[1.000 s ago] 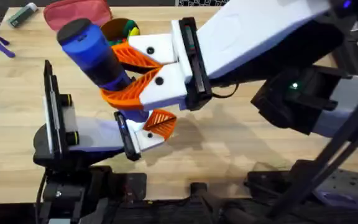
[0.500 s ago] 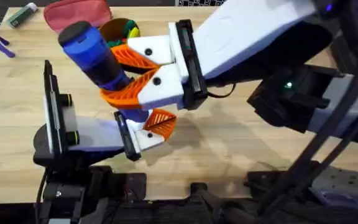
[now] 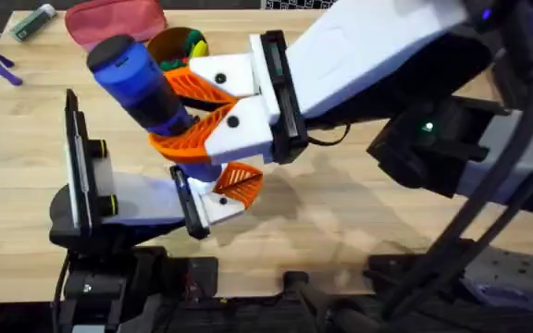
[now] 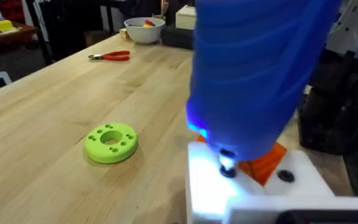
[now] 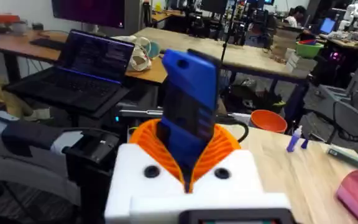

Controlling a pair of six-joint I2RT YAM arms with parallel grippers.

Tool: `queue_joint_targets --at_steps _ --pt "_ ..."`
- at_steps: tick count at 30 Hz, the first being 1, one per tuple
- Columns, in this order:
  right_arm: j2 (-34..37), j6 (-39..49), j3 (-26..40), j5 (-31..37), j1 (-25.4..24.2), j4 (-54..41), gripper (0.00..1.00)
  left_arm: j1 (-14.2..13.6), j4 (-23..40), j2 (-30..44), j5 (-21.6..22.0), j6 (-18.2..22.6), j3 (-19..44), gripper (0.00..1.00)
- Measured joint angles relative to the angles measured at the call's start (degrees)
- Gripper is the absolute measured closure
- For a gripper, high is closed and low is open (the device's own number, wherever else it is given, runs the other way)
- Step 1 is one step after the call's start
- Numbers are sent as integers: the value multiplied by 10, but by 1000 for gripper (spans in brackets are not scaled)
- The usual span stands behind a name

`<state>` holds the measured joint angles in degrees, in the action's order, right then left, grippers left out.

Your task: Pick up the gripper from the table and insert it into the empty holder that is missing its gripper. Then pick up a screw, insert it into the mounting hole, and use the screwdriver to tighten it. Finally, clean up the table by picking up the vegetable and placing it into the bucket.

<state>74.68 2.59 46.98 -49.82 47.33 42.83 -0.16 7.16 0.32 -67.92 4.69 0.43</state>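
Screwdriver (image 3: 137, 79) clamped in right jaws above the wooden table (image 3: 359, 199); left jaws' state unclear; desks behind.

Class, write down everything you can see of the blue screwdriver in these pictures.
The screwdriver is a thick, pen-shaped tool of ridged blue plastic with a black cap at its upper end. It stands tilted, cap toward the pink pouch, clamped between the orange ribbed pads of the right claw. In the left wrist view its thin metal tip points down at a white block with a blue glow beside it. Whether the tip sits in a screw cannot be told.
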Motion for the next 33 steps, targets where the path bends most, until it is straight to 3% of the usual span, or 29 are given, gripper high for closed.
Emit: queue_joint_targets --at_steps 7,15,21,26,29,33 --pt "4 -21 -6 -9 -6 73 977 0 0 0 1 0 0 981" --pt "-40 -27 39 -9 -29 -2 977 0 0 0 0 0 0 981" --pt "-47 21 185 1 -62 -327 977 0 0 0 0 0 0 981" --pt "-47 107 299 76 -100 -626 977 0 0 0 0 0 0 981" --pt "-47 159 350 142 -128 -734 977 0 0 0 0 0 0 981" --pt "-50 241 371 225 -163 -833 977 0 0 0 0 0 0 981"
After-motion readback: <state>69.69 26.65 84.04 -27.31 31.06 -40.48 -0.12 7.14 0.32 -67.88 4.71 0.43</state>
